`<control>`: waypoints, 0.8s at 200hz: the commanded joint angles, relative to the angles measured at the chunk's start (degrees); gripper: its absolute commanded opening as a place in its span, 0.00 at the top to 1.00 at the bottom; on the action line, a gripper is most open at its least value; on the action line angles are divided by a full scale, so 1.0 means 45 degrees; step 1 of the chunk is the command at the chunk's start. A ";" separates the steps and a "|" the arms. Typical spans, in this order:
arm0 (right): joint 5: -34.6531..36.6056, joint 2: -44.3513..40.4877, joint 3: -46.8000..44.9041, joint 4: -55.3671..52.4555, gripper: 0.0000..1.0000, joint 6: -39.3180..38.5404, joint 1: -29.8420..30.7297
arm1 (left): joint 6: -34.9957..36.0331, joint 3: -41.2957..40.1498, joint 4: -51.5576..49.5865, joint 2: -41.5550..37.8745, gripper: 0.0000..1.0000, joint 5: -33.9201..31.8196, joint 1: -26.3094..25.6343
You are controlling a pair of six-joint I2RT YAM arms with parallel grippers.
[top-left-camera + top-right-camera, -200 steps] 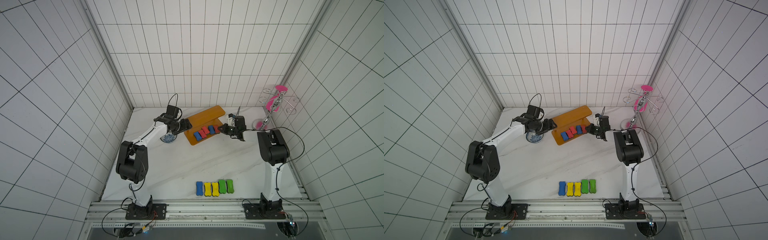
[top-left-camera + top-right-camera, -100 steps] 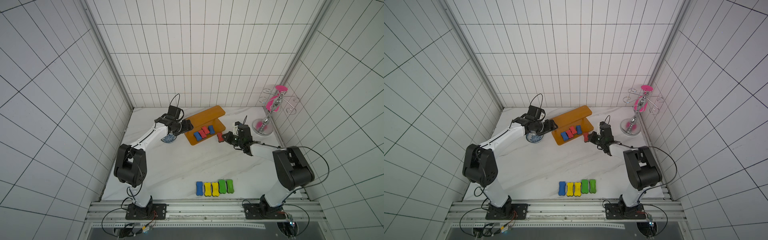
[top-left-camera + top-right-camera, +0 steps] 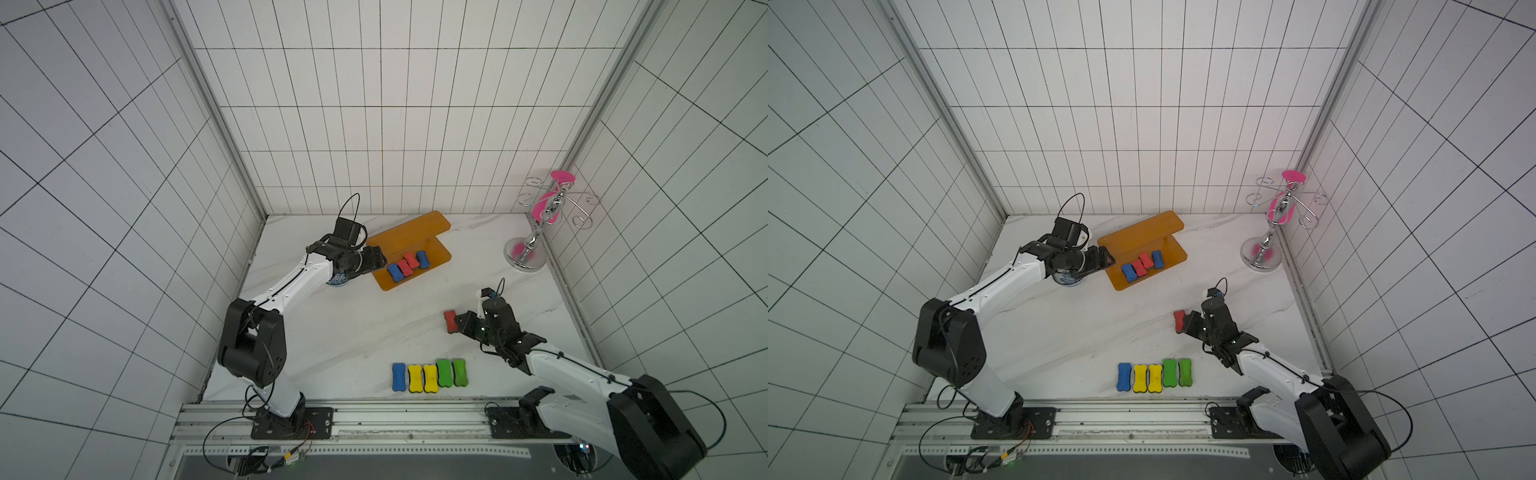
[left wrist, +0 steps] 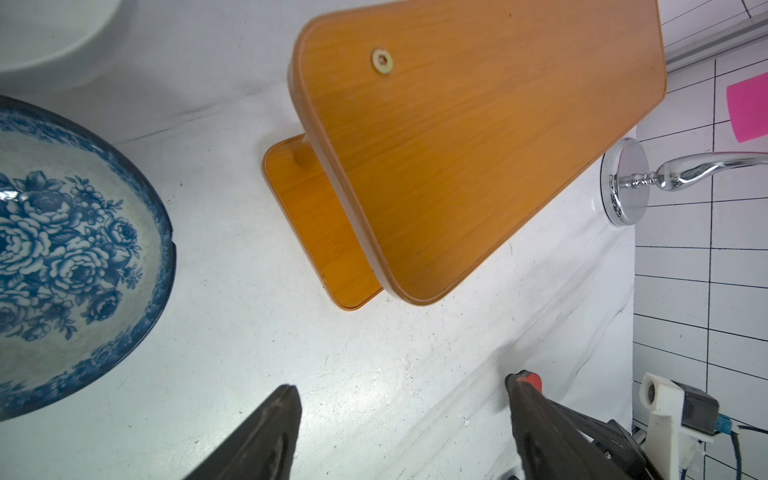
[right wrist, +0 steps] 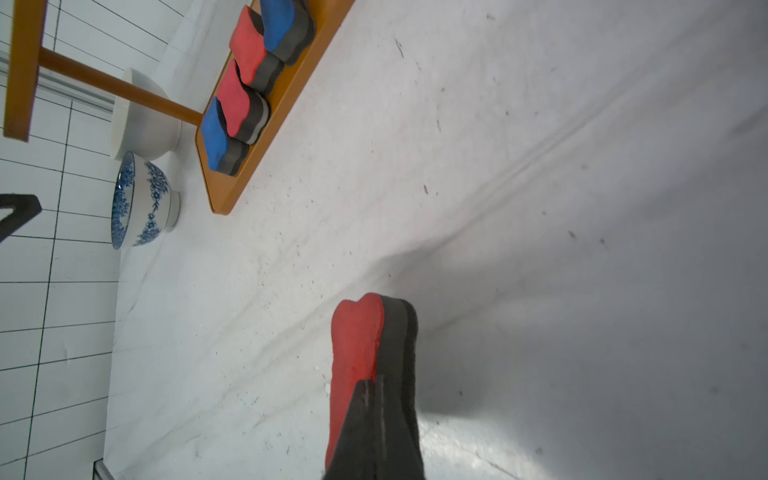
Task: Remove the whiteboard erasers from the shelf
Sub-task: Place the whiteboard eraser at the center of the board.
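Now the red eraser (image 3: 449,321) is pinched by the right gripper (image 3: 456,323) over the table (image 3: 332,332), at 4 o'clock from the shelf (image 3: 409,230). On its lower board lie four erasers (image 3: 407,265); five erasers (image 3: 430,376) make a row at the table's 6 o'clock edge. The left gripper (image 3: 377,260), spread, is at the shelf's 9 o'clock end.

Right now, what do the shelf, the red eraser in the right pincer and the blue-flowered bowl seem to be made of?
The shelf: wood or wood-look laminate, smooth orange-brown; fine grain lines show.
The held red eraser: matte foam over a dark grey felt-like layer, seen side-on.
The bowl: likely glazed ceramic; glossy white with blue floral print.
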 commanded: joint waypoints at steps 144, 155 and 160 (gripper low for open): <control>0.0689 -0.3399 -0.1871 -0.3195 1.00 -0.0296 0.0990 | -0.0016 -0.0057 0.0384 -0.0024 0.17 0.0016 -0.0067; 0.0638 -0.3412 -0.1903 -0.3233 1.00 -0.0348 0.1012 | 0.0008 -0.0043 0.0387 -0.0035 0.17 -0.0022 -0.0077; 0.0620 -0.3421 -0.1905 -0.3235 1.00 -0.0371 0.1009 | 0.0003 -0.0048 0.0384 -0.0029 0.17 -0.0016 -0.0074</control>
